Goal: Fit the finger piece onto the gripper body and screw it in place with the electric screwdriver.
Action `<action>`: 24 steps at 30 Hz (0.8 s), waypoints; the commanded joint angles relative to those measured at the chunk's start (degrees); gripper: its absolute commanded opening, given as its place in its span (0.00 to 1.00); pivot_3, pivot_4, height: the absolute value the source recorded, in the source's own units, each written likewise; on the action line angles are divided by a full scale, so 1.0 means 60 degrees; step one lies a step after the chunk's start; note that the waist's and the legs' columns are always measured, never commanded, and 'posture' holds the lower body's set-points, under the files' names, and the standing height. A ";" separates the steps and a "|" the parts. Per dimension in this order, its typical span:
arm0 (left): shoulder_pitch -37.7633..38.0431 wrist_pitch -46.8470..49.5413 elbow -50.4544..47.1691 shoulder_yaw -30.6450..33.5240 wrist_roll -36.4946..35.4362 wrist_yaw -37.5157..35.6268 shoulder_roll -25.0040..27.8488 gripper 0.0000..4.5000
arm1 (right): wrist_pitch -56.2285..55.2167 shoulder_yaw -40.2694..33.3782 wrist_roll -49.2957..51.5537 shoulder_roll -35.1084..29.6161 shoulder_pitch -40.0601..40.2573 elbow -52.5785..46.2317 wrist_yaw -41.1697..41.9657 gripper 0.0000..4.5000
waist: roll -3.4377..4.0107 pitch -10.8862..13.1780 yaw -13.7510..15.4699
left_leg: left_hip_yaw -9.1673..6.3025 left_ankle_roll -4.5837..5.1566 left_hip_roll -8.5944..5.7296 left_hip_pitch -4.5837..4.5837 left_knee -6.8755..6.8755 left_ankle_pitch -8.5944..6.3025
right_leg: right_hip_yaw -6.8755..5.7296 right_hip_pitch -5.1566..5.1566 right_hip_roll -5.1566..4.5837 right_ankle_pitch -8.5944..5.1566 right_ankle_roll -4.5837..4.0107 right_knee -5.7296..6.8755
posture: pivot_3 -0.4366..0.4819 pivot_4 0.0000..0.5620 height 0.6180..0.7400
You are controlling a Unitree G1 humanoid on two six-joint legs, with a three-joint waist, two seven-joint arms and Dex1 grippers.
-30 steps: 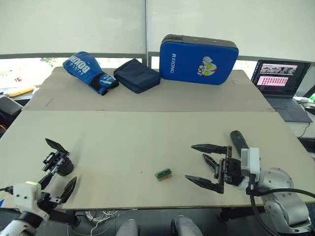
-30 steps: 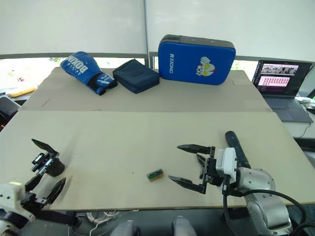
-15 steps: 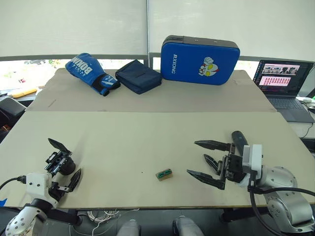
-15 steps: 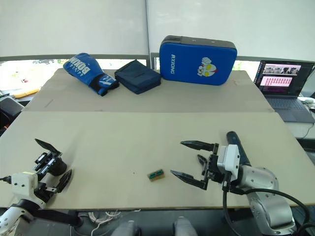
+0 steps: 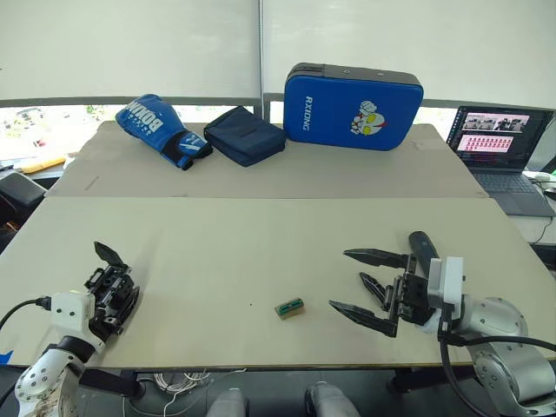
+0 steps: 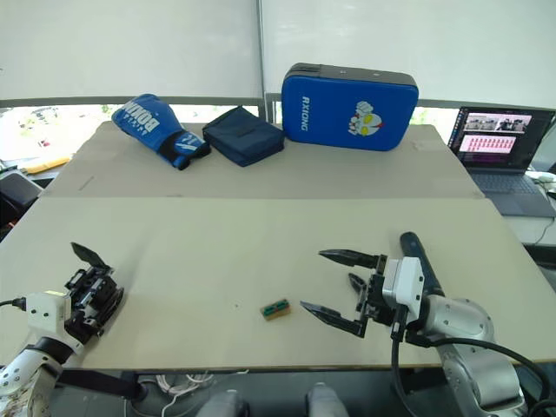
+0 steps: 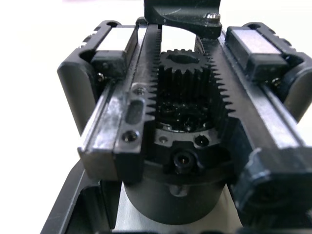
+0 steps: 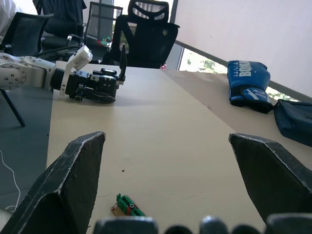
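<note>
Change: over the last second the left gripper [image 5: 111,300] moves in from the near edge and now sits around the gripper body [image 5: 108,282]; a second ago the body stood free on the table [image 5: 261,252] just ahead of it.
Left gripper: appears clenched on the body. In the left wrist view the rack-and-pinion face of the body [image 7: 183,122] is right up against the camera, seated between the fingers.
Body's finger: 1 pointed black finger stands up from the body, tilted away from the robot.
Right gripper: [image 5: 369,287] wide apart and released, hovering well above the table at the right, much as it was a second ago.
Finger piece: [image 5: 372,286] lies on the table below the right gripper's spread fingers; the gripper does not touch it.
Screwdriver: [image 5: 423,248] lies on the table just behind the right gripper, partly hidden by the wrist.
Meaning for the task: judging from this, the body is now secured, so the next step is picking up the finger piece; fitting and screwing are not yet begun.
Green block: [image 5: 289,307] sits between the 2 grippers, near the front edge, untouched.
Containers: a blue case [image 5: 352,93] stands shut at the far side and a navy pouch [image 5: 242,133] lies shut beside a blue boxing glove [image 5: 159,129]; their contents are hidden.
Also: an open laptop [image 5: 499,148] at the far right.
</note>
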 commanded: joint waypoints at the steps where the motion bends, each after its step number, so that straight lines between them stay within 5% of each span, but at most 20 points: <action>1: 0.0049 -0.0180 -0.0474 -0.0282 -0.0345 -0.0283 -0.0218 0.53 | -0.0004 -0.0297 0.0096 -0.0119 -0.0010 -0.0385 -0.0087 1.00 | 0.0000 0.0000 -0.0002 | 0.0000 0.0000 0.0000 -0.0001 0.0000 0.0000 | 0.0000 0.0000 -0.0001 0.0001 -0.0001 -0.0001 | 0.48 0.27 1.00; 11: -0.1460 0.1571 -0.3502 -0.2572 -0.0126 0.0252 -0.0488 0.53 | 0.0054 -0.1248 0.0363 -0.0525 0.0960 -0.0750 -0.0028 1.00 | -0.0056 0.0030 0.0197 | -0.0022 -0.0001 -0.0015 -0.0047 0.0029 0.0001 | -0.0010 -0.0009 -0.0007 0.0049 -0.0038 -0.0016 | 0.48 0.27 1.00; 24: -0.4101 0.1658 -0.0941 -0.5003 0.1479 0.0708 -0.1636 0.53 | -0.0104 -0.2397 0.0341 -0.0694 0.2307 -0.1205 -0.0002 1.00 | -0.0052 0.0030 -0.0054 | -0.0021 0.0002 -0.0015 -0.0041 0.0013 -0.0001 | 0.0006 -0.0012 0.0013 0.0051 -0.0044 -0.0019 | 0.48 0.27 1.00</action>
